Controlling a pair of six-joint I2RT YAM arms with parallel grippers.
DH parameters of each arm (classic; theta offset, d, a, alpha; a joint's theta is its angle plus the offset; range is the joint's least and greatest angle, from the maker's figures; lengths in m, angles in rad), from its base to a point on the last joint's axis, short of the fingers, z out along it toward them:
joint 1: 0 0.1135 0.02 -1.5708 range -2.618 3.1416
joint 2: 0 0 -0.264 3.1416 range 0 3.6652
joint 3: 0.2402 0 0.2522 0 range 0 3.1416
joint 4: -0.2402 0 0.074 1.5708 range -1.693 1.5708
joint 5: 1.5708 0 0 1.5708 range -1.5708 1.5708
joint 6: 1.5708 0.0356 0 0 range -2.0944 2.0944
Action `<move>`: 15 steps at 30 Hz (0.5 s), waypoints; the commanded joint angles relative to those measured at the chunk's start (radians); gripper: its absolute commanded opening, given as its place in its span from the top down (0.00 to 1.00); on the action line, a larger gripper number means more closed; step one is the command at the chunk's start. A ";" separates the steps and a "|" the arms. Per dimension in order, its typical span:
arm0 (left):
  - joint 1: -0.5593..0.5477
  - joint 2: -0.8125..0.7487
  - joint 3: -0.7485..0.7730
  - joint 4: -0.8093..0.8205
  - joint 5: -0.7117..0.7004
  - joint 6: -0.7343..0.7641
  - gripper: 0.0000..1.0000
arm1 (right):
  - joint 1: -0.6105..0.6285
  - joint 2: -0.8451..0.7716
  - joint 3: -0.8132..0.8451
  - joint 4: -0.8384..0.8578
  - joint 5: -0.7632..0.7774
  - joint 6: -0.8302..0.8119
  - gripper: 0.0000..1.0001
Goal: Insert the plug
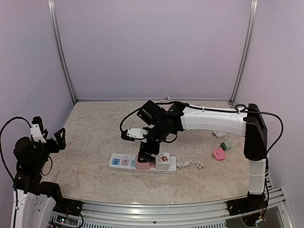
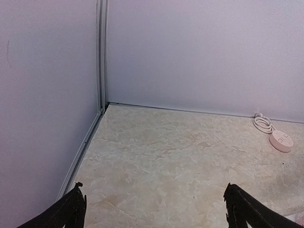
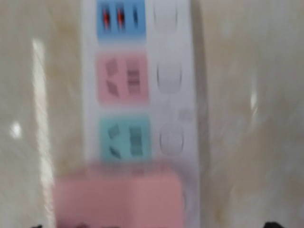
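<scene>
Since the plug (image 3: 118, 199) sits on the strip (image 3: 175, 95) just beside the teal socket (image 3: 124, 137), my right gripper (image 1: 144, 156) hangs over it to press it home, its jaws wide open, while my left gripper (image 2: 154, 190) waits wide open, well apart

A lab test cell: plain walls (image 1: 152, 47), aluminium frame posts (image 1: 61, 57), marble-look tabletop (image 1: 95, 123).
</scene>
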State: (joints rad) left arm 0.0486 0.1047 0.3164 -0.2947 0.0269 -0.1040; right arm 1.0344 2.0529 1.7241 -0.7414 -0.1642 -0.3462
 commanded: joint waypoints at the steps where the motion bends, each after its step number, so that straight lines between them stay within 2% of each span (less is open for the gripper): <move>1: -0.006 -0.022 -0.008 0.009 0.017 0.010 0.01 | 0.022 -0.090 0.072 -0.017 -0.059 0.050 0.00; 4: -0.004 -0.032 -0.009 0.009 0.021 0.012 0.01 | 0.022 -0.144 0.051 0.004 -0.108 0.132 0.00; 6: -0.004 -0.038 -0.009 0.009 0.020 0.012 0.01 | 0.030 -0.180 0.015 0.052 -0.083 0.215 0.03; 7: -0.004 -0.040 -0.010 0.009 0.020 0.012 0.01 | 0.035 -0.195 -0.007 0.081 -0.046 0.266 0.09; 11: -0.001 -0.056 -0.008 0.006 0.018 0.012 0.01 | 0.056 -0.193 -0.052 0.100 0.014 0.464 0.66; 13: 0.001 -0.064 -0.007 0.004 0.016 0.012 0.01 | 0.086 -0.199 -0.087 0.114 0.078 0.513 0.81; 15: 0.000 -0.069 -0.008 0.004 0.019 0.012 0.01 | 0.109 -0.206 -0.109 0.115 0.120 0.544 0.88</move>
State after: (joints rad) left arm 0.0490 0.0509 0.3164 -0.2947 0.0376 -0.1040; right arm 1.0885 1.8492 1.6741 -0.6296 -0.1413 0.0467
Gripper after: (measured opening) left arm 0.988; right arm 0.172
